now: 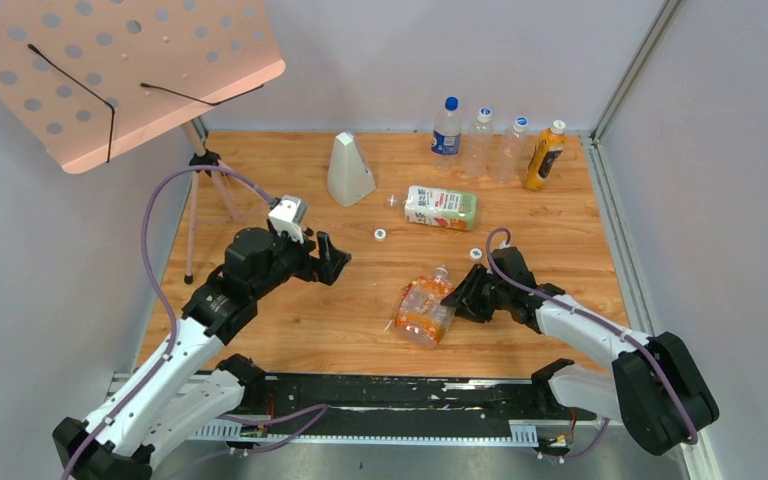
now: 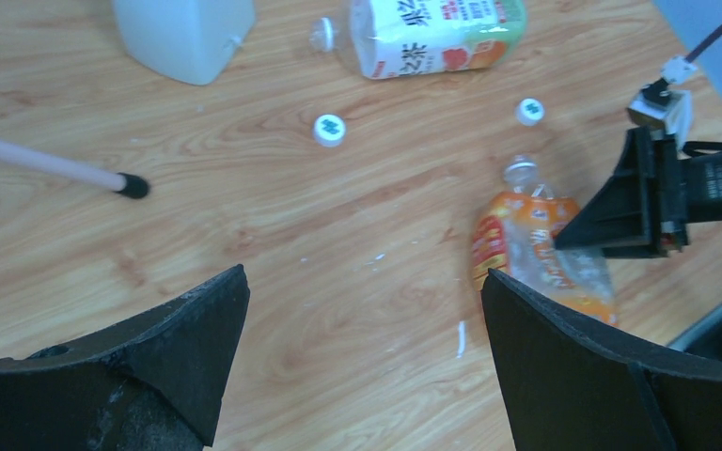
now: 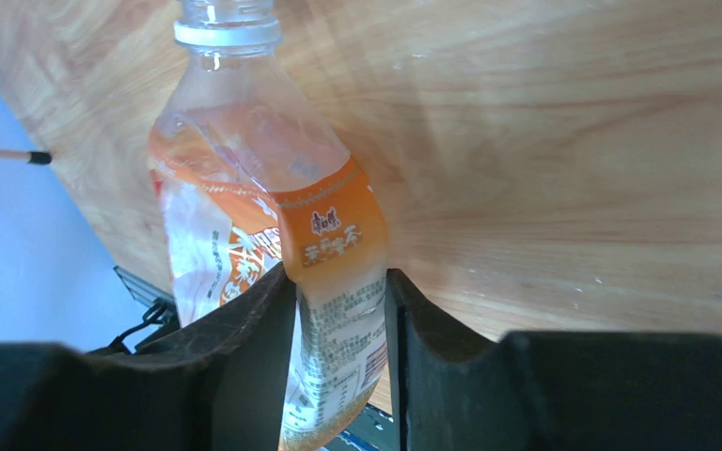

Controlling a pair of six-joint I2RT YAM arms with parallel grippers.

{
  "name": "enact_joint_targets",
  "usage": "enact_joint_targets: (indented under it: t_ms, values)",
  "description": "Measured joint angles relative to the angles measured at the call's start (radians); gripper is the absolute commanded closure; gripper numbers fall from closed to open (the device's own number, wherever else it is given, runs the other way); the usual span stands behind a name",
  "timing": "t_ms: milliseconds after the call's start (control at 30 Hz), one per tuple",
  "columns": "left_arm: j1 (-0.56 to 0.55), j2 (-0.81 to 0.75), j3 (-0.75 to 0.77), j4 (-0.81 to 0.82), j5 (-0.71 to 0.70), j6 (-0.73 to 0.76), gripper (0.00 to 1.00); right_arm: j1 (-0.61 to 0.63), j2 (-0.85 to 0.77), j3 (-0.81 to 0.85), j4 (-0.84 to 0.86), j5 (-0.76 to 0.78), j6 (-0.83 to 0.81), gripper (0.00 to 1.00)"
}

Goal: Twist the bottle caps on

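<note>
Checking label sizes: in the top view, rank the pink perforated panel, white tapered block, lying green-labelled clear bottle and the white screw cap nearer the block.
Pink perforated panel; white tapered block and green-labelled clear bottle look alike, unranked; white screw cap smallest.

The counter (image 1: 290,330) is orange-brown wood grain; the smaller bottle (image 3: 273,216) is clear with an orange label printed in white and red, while the larger bottle (image 1: 441,207) wears a white label shading to green, with orange patches and dark characters. The left bottle cap (image 2: 329,129) is white with a small dark-blue mark on top — the right bottle cap (image 2: 529,111) white too. The left pincer (image 2: 365,282) and right pincer (image 3: 338,310) are matt black, the arms (image 1: 180,350) white with black joints and lilac cables (image 1: 144,240).
</note>
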Motion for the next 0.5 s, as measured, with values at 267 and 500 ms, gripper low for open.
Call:
enact_joint_targets:
  t_ms: [267, 500]
  values:
    - [-0.020, 0.201, -0.021, 0.154, 0.126, -0.196, 0.00, -0.001, -0.055, -0.023, 0.083, -0.018, -0.022, 0.87]
    - [-0.132, 0.313, -0.056, 0.272, 0.154, -0.315, 0.00, -0.001, -0.144, -0.067, 0.193, -0.045, -0.035, 0.89]
